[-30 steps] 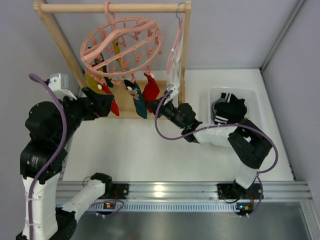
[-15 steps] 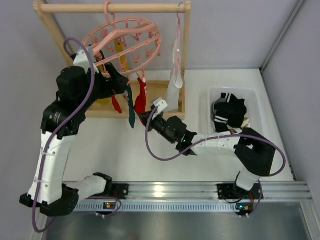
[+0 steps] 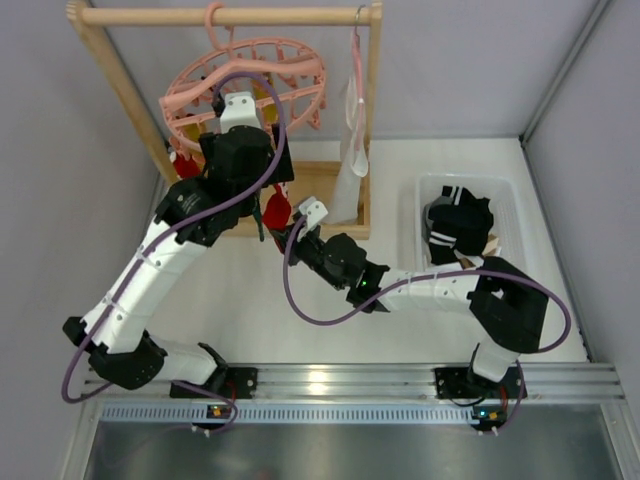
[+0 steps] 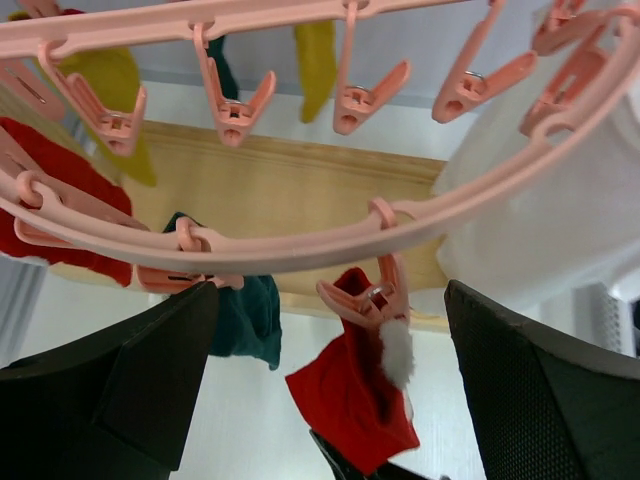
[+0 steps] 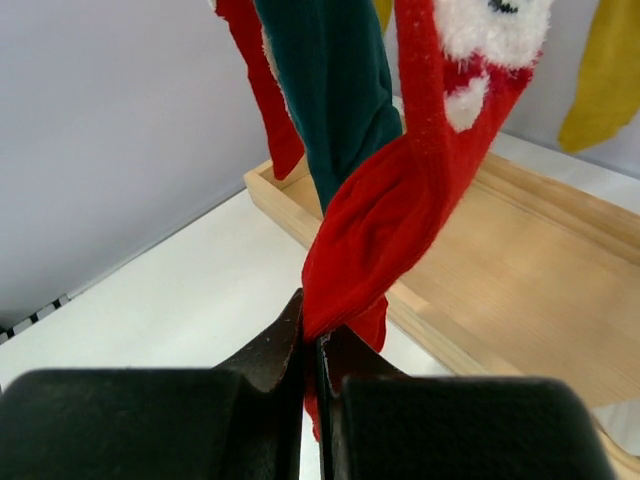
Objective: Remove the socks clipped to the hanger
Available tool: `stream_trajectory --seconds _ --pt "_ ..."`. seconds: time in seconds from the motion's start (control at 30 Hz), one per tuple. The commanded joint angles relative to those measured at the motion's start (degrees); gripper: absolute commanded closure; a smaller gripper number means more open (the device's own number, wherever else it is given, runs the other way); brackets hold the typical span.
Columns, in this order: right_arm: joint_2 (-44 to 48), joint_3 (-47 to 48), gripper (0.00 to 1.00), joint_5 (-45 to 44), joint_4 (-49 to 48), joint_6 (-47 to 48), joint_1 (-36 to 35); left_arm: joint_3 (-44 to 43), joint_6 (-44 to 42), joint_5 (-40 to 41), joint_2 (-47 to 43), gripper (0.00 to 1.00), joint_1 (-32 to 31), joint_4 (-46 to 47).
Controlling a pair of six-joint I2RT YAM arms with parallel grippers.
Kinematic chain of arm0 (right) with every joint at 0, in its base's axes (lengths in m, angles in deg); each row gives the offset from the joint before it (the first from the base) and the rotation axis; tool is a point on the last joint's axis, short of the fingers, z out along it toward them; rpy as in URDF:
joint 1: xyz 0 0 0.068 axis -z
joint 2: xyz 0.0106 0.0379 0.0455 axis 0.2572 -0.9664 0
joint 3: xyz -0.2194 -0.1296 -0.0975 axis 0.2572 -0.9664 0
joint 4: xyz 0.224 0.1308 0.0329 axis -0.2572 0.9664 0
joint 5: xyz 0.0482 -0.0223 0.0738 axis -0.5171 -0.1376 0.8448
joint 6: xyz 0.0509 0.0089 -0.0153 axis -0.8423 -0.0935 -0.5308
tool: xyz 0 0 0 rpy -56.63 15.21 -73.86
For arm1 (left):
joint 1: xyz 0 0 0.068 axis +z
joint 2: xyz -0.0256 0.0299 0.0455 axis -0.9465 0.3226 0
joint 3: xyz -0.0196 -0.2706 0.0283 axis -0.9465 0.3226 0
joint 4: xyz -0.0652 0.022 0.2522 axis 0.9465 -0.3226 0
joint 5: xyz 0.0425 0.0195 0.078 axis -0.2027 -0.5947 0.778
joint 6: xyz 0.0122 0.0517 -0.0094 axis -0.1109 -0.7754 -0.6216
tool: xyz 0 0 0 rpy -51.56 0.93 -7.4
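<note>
The hanger hangs by its hook from the top rail of the wooden rack; its socks dangle from pegs around the ring, above the rack's wooden base. The right claw is closed tight on the lower end of a red sock with a white fluffy cuff; the sock runs taut from the fingers up to its peg on the ring's near rim. A teal sock hangs just beside it, touching it in the right wrist view; another red sock hangs behind, and a yellow sock hangs at the far side. The left claw is raised to the ring, its fingers spread wide apart on either side of that peg, touching nothing. A white cloth hangs at the rack's right end; a striped garment lies in a clear bin on the table.
</note>
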Motion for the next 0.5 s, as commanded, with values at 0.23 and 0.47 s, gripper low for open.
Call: stream_trajectory --seconds 0.23,0.47 --pt "-1.4 3.64 1.0 1.59 0.24 -1.21 -1.04 -4.53 -0.4 9.27 5.18 0.1 -0.21 0.37" --pt "-3.42 5.74 1.0 1.77 1.91 -0.77 -1.04 -5.14 -1.1 13.05 6.59 0.12 -2.49 -0.42"
